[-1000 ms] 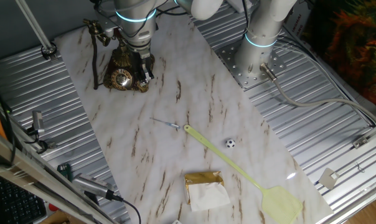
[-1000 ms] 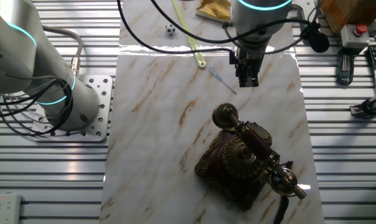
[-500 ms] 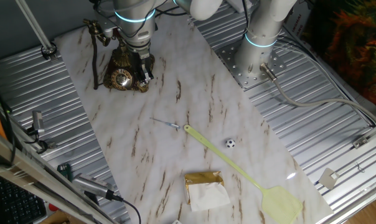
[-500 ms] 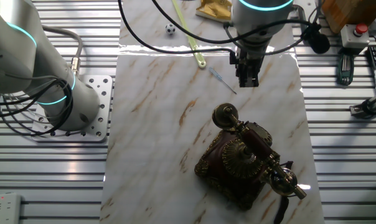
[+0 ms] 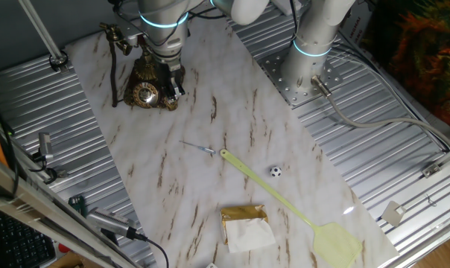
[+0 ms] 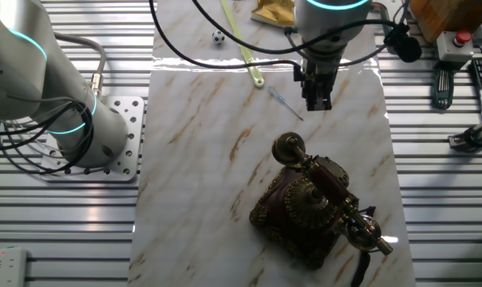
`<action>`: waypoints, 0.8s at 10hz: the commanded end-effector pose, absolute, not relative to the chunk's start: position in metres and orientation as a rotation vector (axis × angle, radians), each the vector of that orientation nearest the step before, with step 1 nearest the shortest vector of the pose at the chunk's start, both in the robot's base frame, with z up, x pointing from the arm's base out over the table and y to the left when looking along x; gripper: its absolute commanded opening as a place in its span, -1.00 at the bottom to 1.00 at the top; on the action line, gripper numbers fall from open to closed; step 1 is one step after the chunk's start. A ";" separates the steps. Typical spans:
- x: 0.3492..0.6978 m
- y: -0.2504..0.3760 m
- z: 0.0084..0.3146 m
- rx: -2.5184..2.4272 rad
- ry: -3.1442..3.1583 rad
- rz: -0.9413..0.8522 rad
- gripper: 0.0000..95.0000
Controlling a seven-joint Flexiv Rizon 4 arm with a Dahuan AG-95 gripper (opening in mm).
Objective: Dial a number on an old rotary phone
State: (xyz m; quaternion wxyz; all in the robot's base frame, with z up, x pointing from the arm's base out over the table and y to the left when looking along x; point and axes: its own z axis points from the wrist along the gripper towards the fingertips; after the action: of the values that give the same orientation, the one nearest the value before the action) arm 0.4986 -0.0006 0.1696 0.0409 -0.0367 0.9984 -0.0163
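Claw point(image 6: 318, 102): fingers together, holding nothing, poised in front of the ornate bronze-brown rotary phone with brass dial point(image 5: 144, 94) on the marbled white surface point(image 5: 232, 126); best lowered squarely into one finger hole before turning.

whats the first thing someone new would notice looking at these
Probably the old rotary phone, ornate bronze-brown with its handset on the cradle, sitting at one end of the marble-patterned table. The gripper hangs close by on the dial side, though whether it touches the dial cannot be told. Next would be the long yellow-green fly swatter lying across the far end, beside a tiny soccer ball.
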 end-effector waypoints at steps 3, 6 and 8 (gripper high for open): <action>0.500 0.000 0.170 -0.109 3.149 0.047 -1.00; 0.500 0.000 0.170 -0.119 3.141 0.050 -1.00; 0.500 0.000 0.170 -0.124 3.144 0.048 -1.00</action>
State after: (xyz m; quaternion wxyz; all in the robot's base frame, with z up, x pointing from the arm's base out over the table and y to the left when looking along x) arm 0.5007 -0.0001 0.1699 -0.0282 -0.0597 0.9974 0.0289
